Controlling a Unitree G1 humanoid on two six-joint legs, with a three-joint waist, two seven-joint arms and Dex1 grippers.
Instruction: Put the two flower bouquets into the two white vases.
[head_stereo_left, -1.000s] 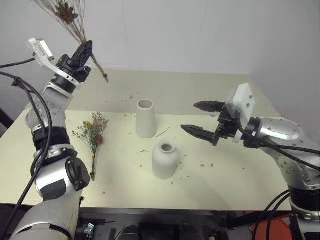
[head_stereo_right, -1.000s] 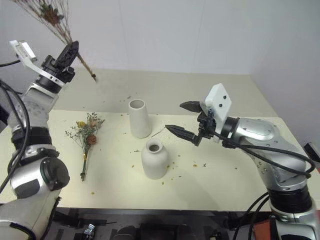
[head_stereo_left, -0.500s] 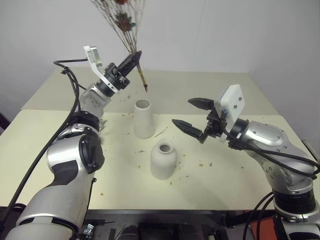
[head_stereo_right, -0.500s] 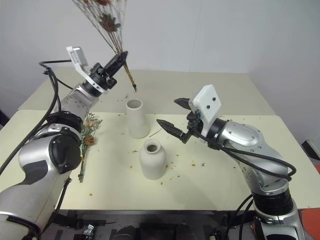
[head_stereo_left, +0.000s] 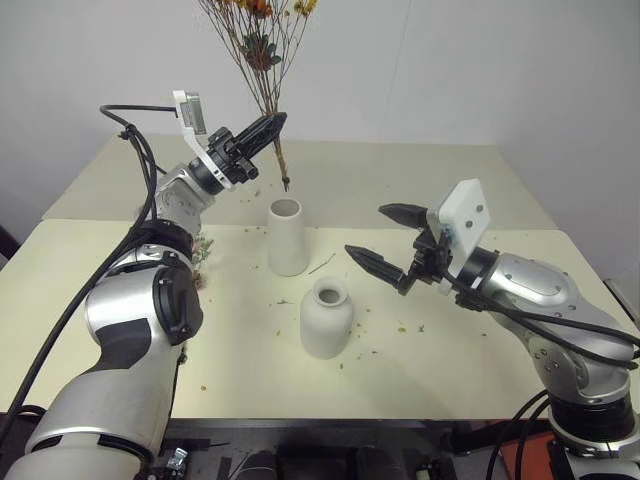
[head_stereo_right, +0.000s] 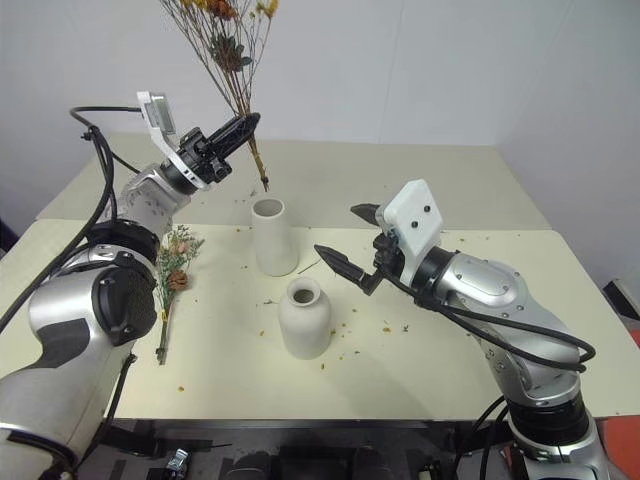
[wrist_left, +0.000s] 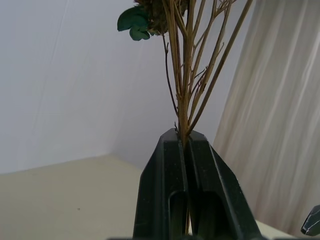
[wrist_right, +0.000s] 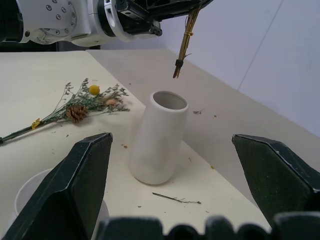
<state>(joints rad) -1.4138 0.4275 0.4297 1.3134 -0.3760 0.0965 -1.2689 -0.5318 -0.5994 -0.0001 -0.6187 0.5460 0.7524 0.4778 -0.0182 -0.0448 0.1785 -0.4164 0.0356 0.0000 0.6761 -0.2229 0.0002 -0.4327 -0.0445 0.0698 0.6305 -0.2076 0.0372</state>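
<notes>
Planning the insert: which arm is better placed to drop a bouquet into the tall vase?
Left. The left gripper is shut on the yellow-orange bouquet, stem ends just above the tall vase. The right gripper is open, empty.

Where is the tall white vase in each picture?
Left eye view: the tall white vase stands mid-table, behind the rounded vase.
Right eye view: left of centre, under the held bouquet's stem ends.
Left wrist view: I can't find it among the stems and wall.
Right wrist view: centre, between the open fingers.
Shared landmark: the stem ends hanging above its mouth.
</notes>
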